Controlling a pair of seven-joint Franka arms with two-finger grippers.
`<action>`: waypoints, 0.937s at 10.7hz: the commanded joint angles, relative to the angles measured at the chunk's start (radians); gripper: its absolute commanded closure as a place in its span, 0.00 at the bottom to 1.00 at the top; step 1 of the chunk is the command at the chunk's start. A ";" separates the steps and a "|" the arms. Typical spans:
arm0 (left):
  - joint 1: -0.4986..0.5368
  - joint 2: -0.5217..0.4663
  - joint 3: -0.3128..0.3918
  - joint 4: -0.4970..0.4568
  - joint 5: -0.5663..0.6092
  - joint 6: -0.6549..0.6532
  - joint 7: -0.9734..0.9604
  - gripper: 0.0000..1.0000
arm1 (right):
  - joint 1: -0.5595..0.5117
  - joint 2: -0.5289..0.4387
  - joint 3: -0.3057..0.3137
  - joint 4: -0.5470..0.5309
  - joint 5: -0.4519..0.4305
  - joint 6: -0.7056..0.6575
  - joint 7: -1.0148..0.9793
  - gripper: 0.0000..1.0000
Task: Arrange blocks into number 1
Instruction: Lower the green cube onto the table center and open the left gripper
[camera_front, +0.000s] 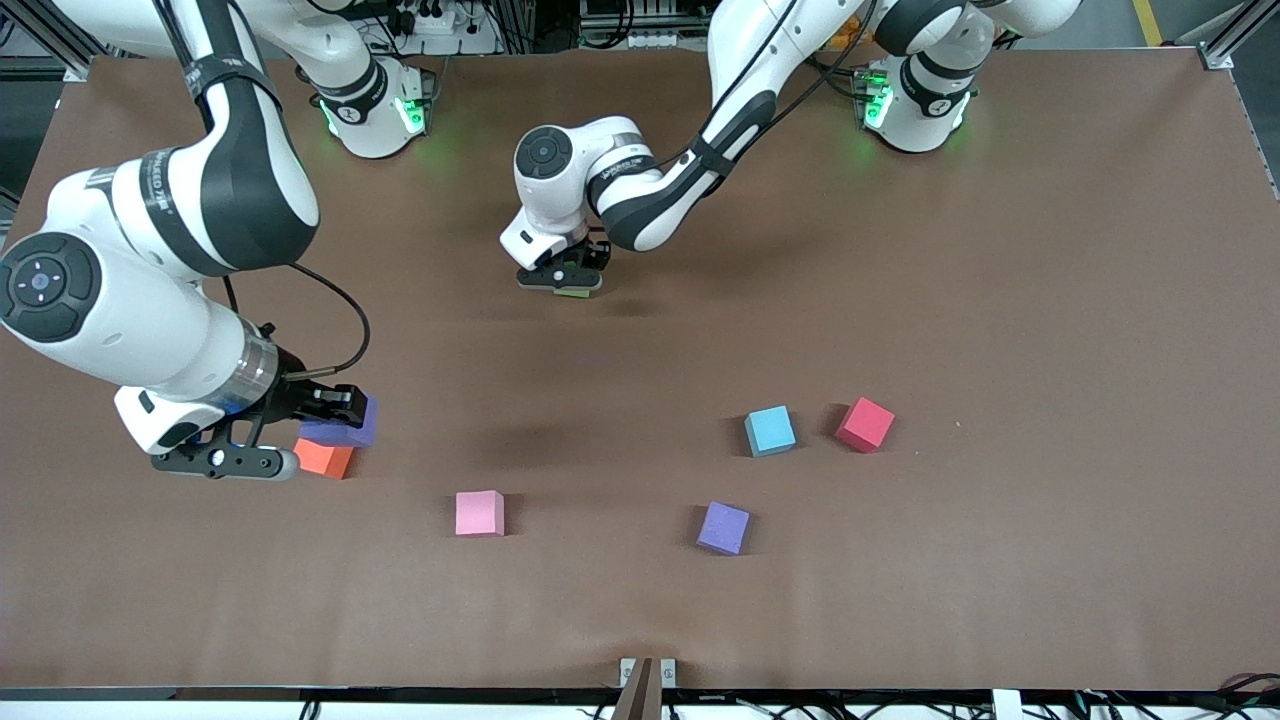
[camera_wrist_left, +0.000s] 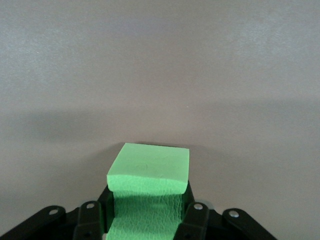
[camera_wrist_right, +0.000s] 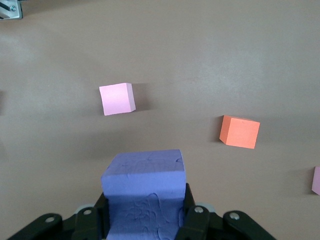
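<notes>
The left gripper (camera_front: 562, 282) is clamped on a matte green foam cube (camera_wrist_left: 149, 172) low over the brown table (camera_front: 900, 560), near the middle. The right gripper (camera_front: 335, 420), over the table's right-arm end, pinches a pitted blue-violet foam cube (camera_wrist_right: 144, 192) above a smooth orange foam cube (camera_front: 322, 459).

Green block (camera_front: 573, 292) mostly hidden under left gripper (camera_front: 563, 280) in front view. Orange block (camera_front: 324, 458) partly covered by right gripper (camera_front: 300, 440). A pink block (camera_wrist_right: 316, 180) is cut by the right wrist view's edge.
</notes>
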 joint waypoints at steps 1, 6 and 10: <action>-0.007 0.022 0.000 0.041 0.002 -0.018 0.005 0.19 | 0.000 -0.025 0.011 -0.028 0.016 -0.002 -0.003 1.00; -0.021 0.013 0.002 0.032 0.012 -0.015 0.004 0.00 | 0.026 -0.018 0.014 -0.029 0.049 -0.001 -0.012 1.00; 0.046 -0.062 0.016 0.032 0.002 -0.064 -0.021 0.00 | 0.057 -0.004 0.014 -0.049 0.049 0.009 -0.017 1.00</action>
